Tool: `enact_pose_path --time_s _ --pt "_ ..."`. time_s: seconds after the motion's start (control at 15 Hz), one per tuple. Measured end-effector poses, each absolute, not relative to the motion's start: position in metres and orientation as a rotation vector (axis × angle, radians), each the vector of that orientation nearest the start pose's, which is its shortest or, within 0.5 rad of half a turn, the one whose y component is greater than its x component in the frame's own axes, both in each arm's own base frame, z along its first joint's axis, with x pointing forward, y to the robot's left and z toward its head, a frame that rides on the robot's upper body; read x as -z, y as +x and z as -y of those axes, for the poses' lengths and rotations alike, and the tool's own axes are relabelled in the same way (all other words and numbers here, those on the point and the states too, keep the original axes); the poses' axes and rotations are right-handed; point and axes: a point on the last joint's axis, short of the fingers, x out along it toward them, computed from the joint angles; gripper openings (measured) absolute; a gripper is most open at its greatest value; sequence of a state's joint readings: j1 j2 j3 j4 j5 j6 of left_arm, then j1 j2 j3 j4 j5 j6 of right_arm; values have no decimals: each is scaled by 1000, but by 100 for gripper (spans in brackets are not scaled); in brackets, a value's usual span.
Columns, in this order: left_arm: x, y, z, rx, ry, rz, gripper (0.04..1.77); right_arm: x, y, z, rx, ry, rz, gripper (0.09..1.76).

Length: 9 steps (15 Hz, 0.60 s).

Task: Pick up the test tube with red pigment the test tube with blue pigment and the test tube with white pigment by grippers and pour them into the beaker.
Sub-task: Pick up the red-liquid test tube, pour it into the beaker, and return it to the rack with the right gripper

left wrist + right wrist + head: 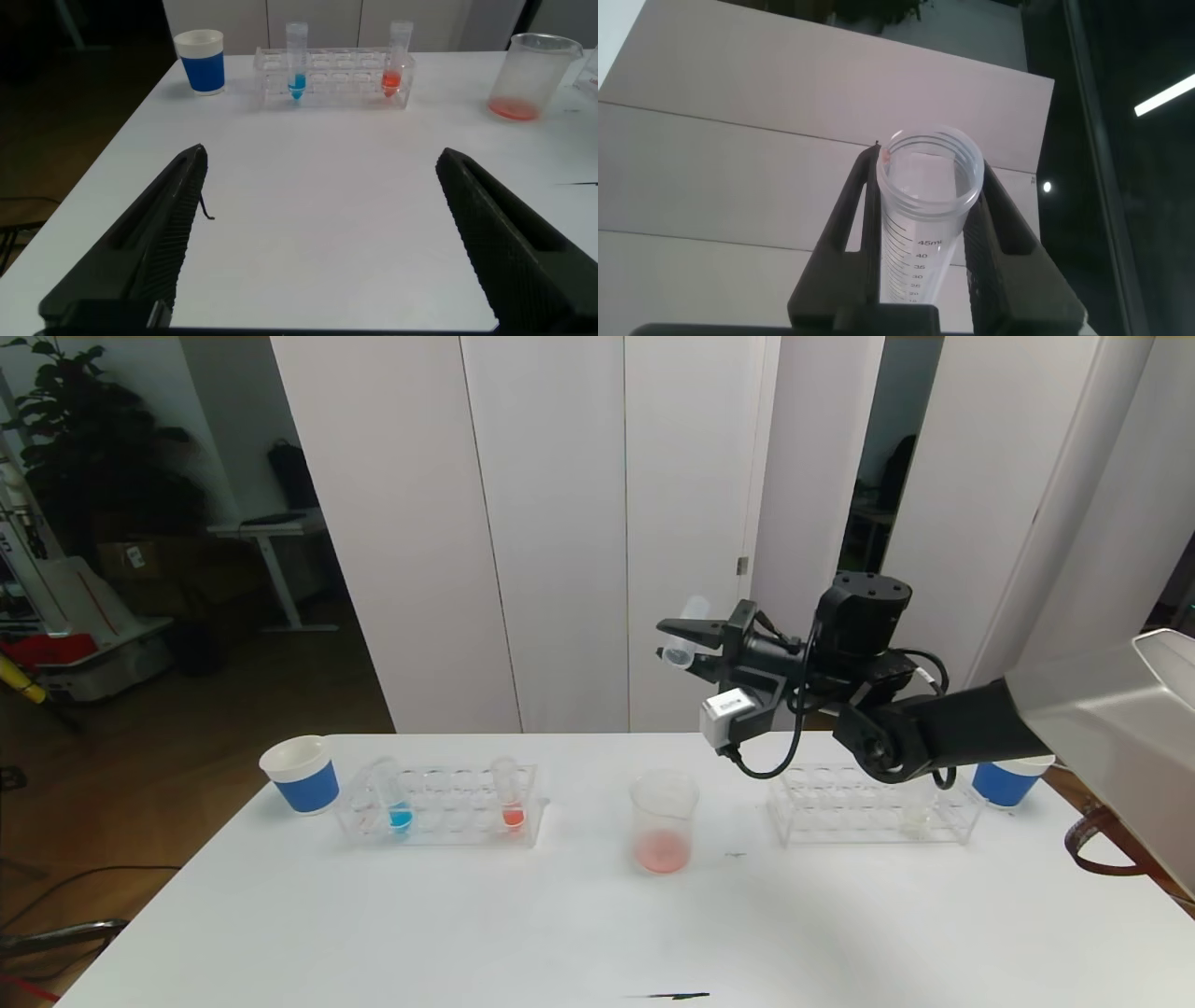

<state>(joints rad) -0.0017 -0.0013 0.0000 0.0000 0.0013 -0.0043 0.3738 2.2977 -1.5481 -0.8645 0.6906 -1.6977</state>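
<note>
Clear emptied tube (926,233) clamped in right gripper (686,644) above beaker (664,821).

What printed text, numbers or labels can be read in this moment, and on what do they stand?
"45ml", "40", "30": scale on the clear test tube clamped in the right gripper, seen in the right wrist view.
Lower marks on that scale: partly hidden, unreadable.
White label on the right gripper's body, head view: too blurred to read.
Nothing else is legible.

beaker (664,821) – table (467,933) centre | racks (439,805) – either side
</note>
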Motion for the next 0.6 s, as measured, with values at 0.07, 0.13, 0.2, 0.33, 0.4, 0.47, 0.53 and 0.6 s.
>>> enact_pose_path --time_s 0.07,0.13,0.2,0.33,0.4,0.47,0.53,0.6 --pt "-75 -23 0 0 -4 1 175 -178 435 -187 -656 -1525 950 58" --pt "-75 -23 0 0 -4 1 175 -186 433 -186 -616 -1515 910 58" --pt "-75 -23 0 0 -4 1 175 -194 430 -185 -563 -1497 851 58" --pt "-75 -23 0 0 -4 1 175 -210 425 -184 -459 -1429 737 58" --pt "-75 -23 0 0 -4 1 175 -217 423 -183 -404 -1388 679 58" --pt "-75 -23 0 0 -4 1 175 -223 420 -182 -351 -1344 627 58" --pt "-75 -23 0 0 -4 1 175 -228 418 -182 -311 -1286 579 58" --pt "-75 -23 0 0 -4 1 175 -232 416 -181 -285 -1229 546 58"
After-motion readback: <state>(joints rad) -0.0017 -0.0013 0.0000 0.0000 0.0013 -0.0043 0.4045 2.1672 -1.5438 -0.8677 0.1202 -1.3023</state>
